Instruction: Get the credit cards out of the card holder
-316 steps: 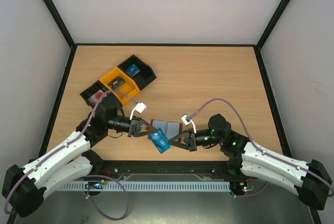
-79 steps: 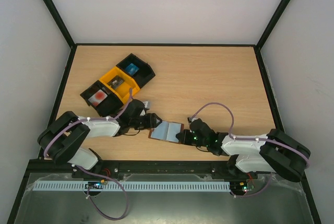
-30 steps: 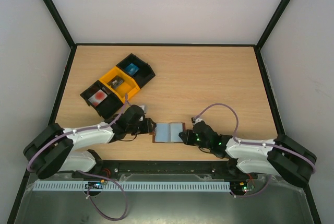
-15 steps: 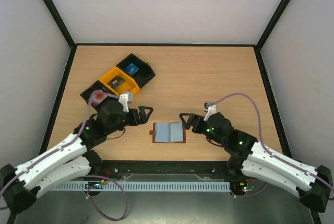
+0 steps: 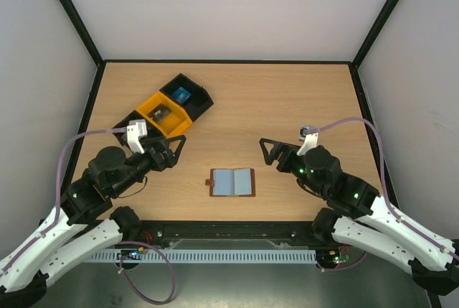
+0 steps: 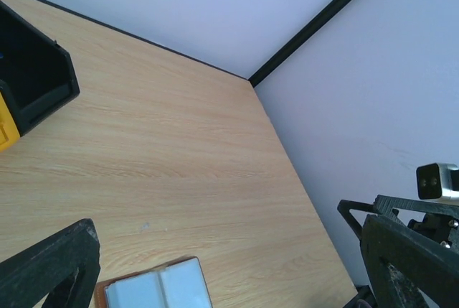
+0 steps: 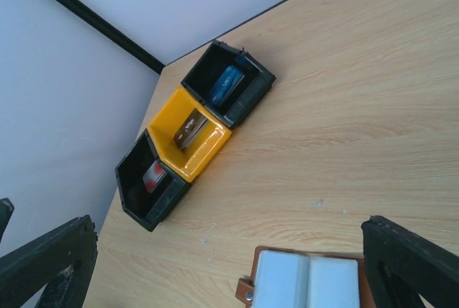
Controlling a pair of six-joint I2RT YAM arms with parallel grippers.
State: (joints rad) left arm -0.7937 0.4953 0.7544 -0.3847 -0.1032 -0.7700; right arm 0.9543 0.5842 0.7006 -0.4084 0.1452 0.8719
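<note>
The card holder (image 5: 232, 182) lies opened flat near the table's front edge, brown rim around pale blue-grey pockets, and no card shows in it (image 7: 308, 283). The credit cards sit in three trays at the back left: a blue one (image 7: 228, 82), a dark grey one (image 7: 190, 127), and a white one with a red blotch (image 7: 153, 176). My left gripper (image 5: 171, 151) hangs open above the table, left of the card holder, holding nothing. To the holder's right, my right gripper (image 5: 270, 151) is open and holds nothing.
A black tray (image 5: 203, 107), a yellow tray (image 5: 179, 120) and a second black tray (image 5: 122, 127) stand in a diagonal row at the back left; my left wrist partly covers the nearest. A black-framed wall encloses the table.
Both grippers opened and pulled back and up from the card holder, left arm leftward, right arm rightward. The card holder stays flat on the table.
</note>
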